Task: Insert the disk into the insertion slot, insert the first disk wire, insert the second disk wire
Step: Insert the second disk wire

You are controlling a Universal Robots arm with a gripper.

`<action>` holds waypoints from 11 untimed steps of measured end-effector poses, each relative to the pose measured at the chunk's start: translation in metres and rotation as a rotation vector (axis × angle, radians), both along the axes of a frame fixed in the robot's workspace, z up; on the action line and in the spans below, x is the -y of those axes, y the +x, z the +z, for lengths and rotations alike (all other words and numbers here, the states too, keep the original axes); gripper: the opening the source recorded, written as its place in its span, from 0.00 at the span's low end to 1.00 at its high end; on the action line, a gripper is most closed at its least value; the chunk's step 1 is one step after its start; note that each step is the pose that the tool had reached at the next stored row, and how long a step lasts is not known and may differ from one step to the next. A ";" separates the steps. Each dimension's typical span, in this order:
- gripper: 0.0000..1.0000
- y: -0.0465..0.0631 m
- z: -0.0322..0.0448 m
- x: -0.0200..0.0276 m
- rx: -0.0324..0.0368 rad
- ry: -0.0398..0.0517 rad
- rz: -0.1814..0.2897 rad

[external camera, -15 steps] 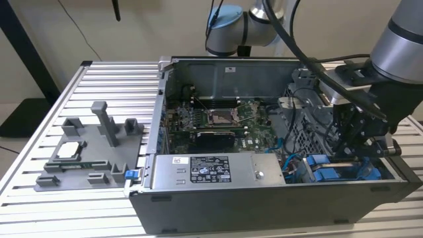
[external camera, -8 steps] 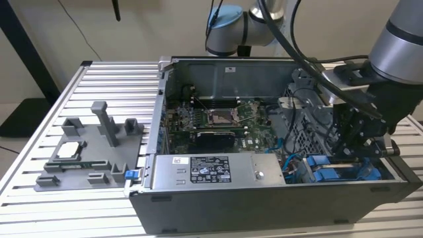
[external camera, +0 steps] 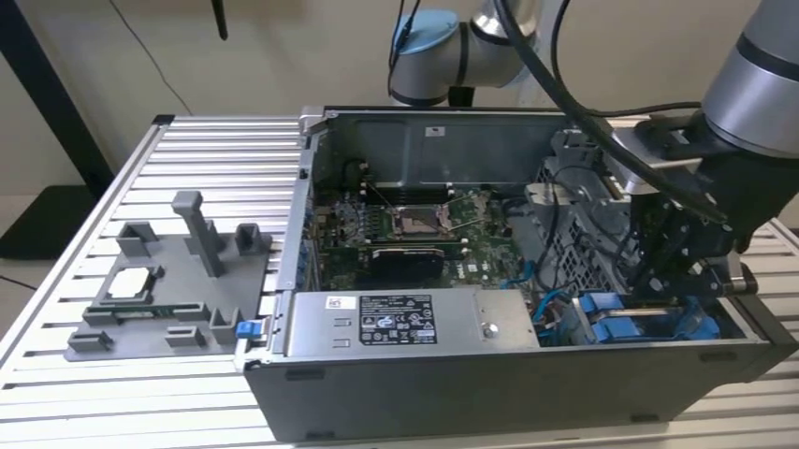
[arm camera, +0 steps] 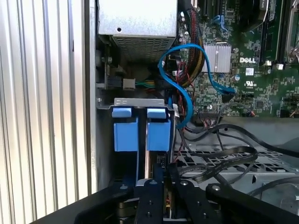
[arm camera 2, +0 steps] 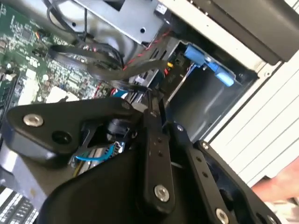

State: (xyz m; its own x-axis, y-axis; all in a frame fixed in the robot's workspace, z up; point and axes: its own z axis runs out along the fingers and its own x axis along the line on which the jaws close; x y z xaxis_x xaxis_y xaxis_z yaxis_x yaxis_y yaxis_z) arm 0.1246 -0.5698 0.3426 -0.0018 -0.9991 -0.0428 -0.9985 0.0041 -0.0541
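Observation:
My gripper [external camera: 661,292] reaches down into the grey drive cage at the open computer case's corner, on the exterior view's right. Two blue carrier tabs [arm camera: 142,131] stand side by side in the insertion slot [arm camera: 140,101]; the disk behind them is hidden. In the first wrist view the gripper [arm camera: 164,189] sits just short of those tabs. Its fingers [arm camera 2: 150,122] are drawn close together on the end of a black flat disk wire [arm camera: 219,164], which loops back from the cage's perforated top. A blue tab [arm camera 2: 208,63] is beyond the fingertips in the second wrist view.
A blue data cable [arm camera: 187,70] arcs from the motherboard [arm camera: 243,56] down beside the cage. The grey power supply [external camera: 399,323] fills the case's front. A grey fixture [external camera: 163,290] with loose parts stands on the slatted table [external camera: 212,150], at the exterior view's left.

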 end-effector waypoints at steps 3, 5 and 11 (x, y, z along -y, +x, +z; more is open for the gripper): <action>0.00 0.000 -0.0003 0.0000 0.0000 -0.0005 0.000; 0.00 0.000 -0.0012 0.0000 0.0000 -0.0007 0.000; 0.00 0.000 -0.0041 -0.0001 0.0000 -0.0002 -0.001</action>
State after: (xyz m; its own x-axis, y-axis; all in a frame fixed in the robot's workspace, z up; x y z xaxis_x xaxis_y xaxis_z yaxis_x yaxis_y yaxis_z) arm 0.1247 -0.5697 0.3386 -0.0027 -0.9991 -0.0426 -0.9985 0.0050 -0.0541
